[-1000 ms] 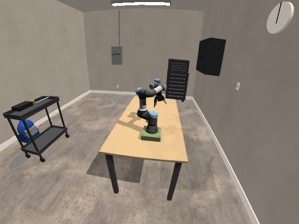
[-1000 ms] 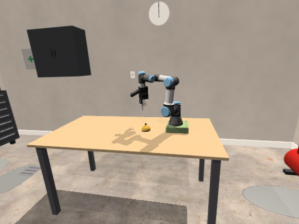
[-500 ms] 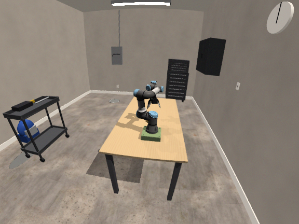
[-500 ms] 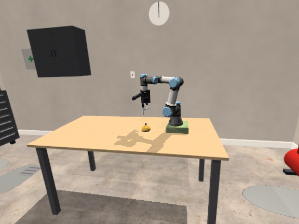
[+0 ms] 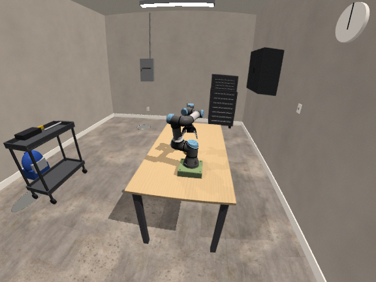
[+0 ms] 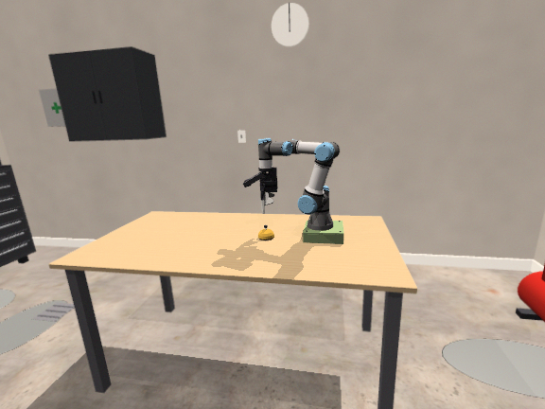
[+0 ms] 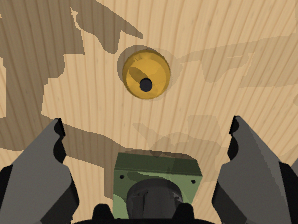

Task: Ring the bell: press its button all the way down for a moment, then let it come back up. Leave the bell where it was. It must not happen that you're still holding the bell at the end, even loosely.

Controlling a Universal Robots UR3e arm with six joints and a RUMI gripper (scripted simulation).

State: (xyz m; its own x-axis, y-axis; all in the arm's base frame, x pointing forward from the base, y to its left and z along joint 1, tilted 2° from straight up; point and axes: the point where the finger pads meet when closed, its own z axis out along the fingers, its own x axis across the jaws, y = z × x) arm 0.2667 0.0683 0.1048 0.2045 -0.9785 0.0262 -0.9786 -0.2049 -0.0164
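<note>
- Top: we see the arm (image 5: 183, 130) on the table (image 5: 163, 183), but it hides the bell.
- Exterior: the bell (image 6: 266, 233) sits near the green base (image 6: 337, 237), with the gripper (image 6: 266, 201) up above it.
- Wrist: our fingers are wide open and hold nothing. The button (image 7: 145, 84) is dark.

Grey-beige walls close in a small room with a mottled concrete floor (image 5: 81, 235) and white skirting. A wooden worktop (image 5: 156, 183) on dark legs stands in the middle. A strip light (image 5: 177, 4) glows overhead, and a round clock (image 5: 352, 22) hangs high beside a black wall cabinet (image 5: 265, 70). A dark drawer unit (image 5: 223, 99) sits in the corner, a black cart (image 5: 70, 124) along the opposite wall.
</note>
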